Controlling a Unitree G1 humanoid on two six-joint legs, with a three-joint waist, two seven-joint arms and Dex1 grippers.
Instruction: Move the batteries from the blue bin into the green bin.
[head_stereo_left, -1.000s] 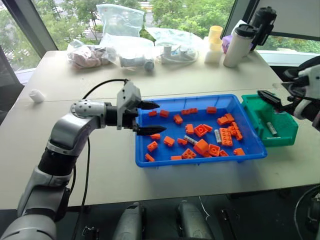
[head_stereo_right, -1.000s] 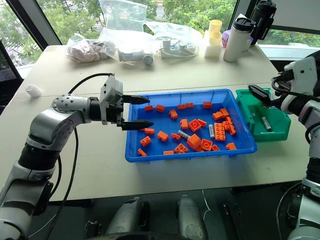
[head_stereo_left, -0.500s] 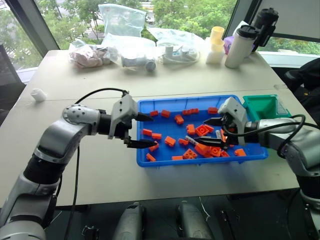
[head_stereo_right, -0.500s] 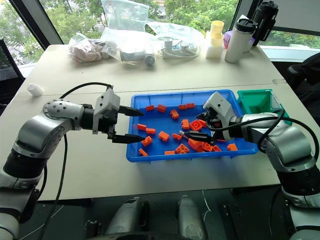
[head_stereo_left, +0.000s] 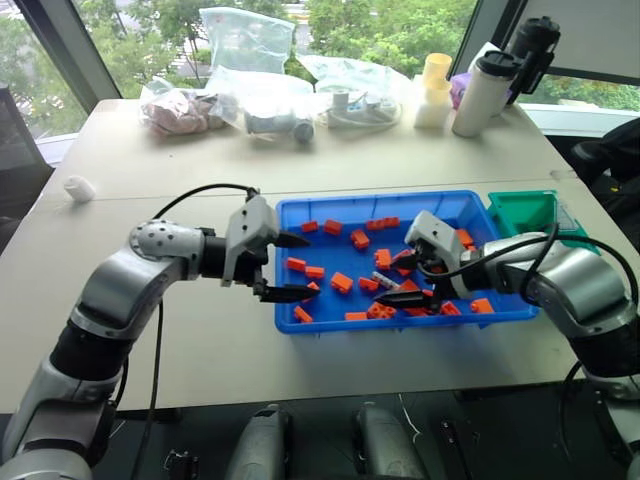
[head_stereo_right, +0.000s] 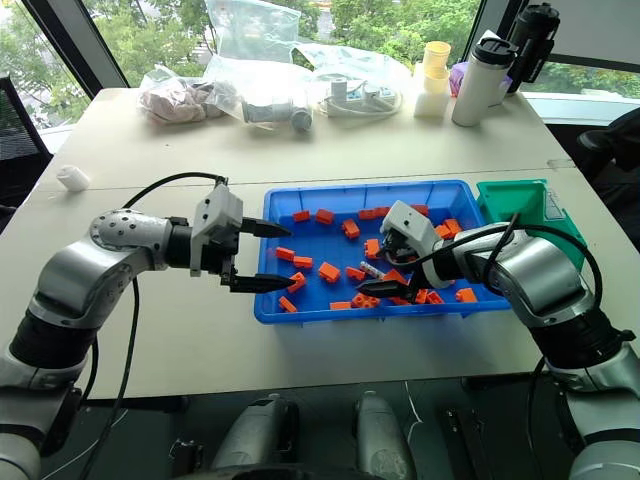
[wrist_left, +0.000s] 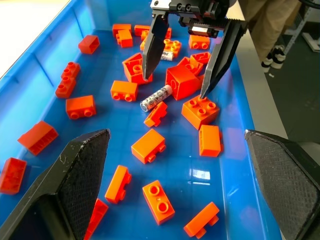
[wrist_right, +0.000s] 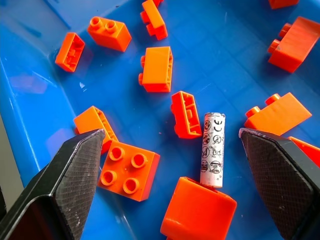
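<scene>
1. Now the right gripper (wrist_left: 179, 65) hangs spread wide over a battery (wrist_right: 213, 148) lying among orange bricks (wrist_left: 148, 145) in the blue bin (head_stereo_left: 470, 315); it holds nothing.
2. Left gripper (head_stereo_left: 288, 266), jaws wide and empty, sits at the bin's left rim.
3. Green bin (head_stereo_left: 522, 211) touches the blue bin's far right corner.

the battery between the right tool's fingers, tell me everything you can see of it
The battery is a small silver-grey cylinder printed with dark round symbols along its side, metallic in look. It lies flat on the floor of the blue bin, not held. One end runs up against a large orange brick; a small orange brick lies close alongside. The right tool hangs open over it, fingers either side, not gripping.
</scene>
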